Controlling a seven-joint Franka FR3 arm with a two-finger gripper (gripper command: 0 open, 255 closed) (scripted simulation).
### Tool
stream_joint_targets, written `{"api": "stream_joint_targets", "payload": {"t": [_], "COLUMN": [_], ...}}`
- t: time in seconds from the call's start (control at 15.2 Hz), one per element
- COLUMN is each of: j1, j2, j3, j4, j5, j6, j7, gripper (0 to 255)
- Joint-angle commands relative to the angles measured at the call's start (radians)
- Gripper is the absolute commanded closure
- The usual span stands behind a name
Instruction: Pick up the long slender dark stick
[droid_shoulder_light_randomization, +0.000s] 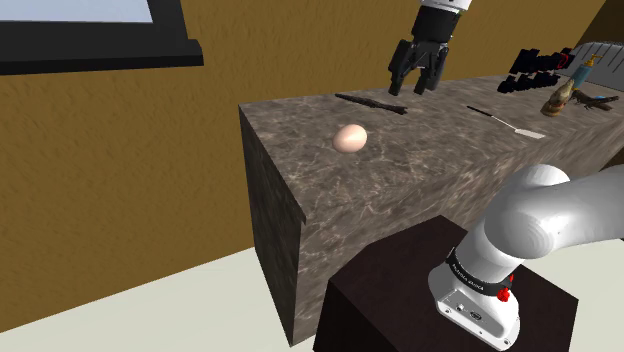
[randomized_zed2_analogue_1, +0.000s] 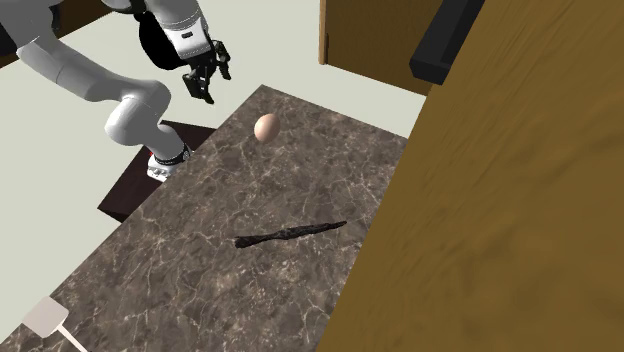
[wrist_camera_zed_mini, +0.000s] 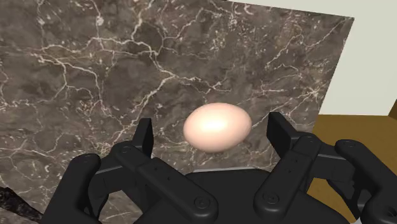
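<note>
Two fingers (wrist_camera_zed_mini: 143, 137): black, set wide apart; nothing clasped, nothing touched.
Gripper (droid_shoulder_light_randomization: 417, 89): pointing down, hanging in the air above the counter (droid_shoulder_light_randomization: 420, 190), clear of its surface.
Stick (randomized_zed2_analogue_1: 290, 233): long, slender, dark, knobbly; lying flat on the counter close to the brown wall (randomized_zed2_analogue_1: 500, 220), well apart from the gripper.
Egg (wrist_camera_zed_mini: 217, 127): pale, pinkish; resting on the counter. The wrist view frames it between the two fingers, on the marble beyond them, in contact with neither.
Counter, finish: dark brown marble, white veins.
Shoulder view, entries: the stick (droid_shoulder_light_randomization: 372, 102) at the counter's far edge, seeming just below the fingertips; a flat utensil (droid_shoulder_light_randomization: 505, 122) with a pale blade; a bottle (droid_shoulder_light_randomization: 562, 95); a cluster of black items (droid_shoulder_light_randomization: 535, 68) at the far right, too small to name; a dark window frame (droid_shoulder_light_randomization: 90, 40) at upper left; the dark stand (droid_shoulder_light_randomization: 400, 290) at lower right.
Second exterior view, entries: the gripper (randomized_zed2_analogue_1: 205, 85) high over the counter edge nearest the stand, the egg (randomized_zed2_analogue_1: 266, 127) nearer to it than the stick is; bare marble between egg and stick; the flat utensil (randomized_zed2_analogue_1: 45, 318) at the lower left corner.
Depth, note: gripper and stick look close in the shoulder view; the second exterior view sets them well apart.
</note>
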Motion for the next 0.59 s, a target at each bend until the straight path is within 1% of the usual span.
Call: {"api": "stream_joint_targets", "payload": {"t": [0.0, 0.26, 0.53], "j1": [0.000, -0.004, -0.006], "j2": [0.000, 0.077, 0.174], "j3": [0.000, -0.070, -0.137], "j4": [0.000, -0.001, 0.020], "j5": [0.000, -0.066, -0.121], "j6": [0.000, 0.065, 0.134], "j7": [0.000, -0.129, -0.253], "gripper": [0, 0, 0]}}
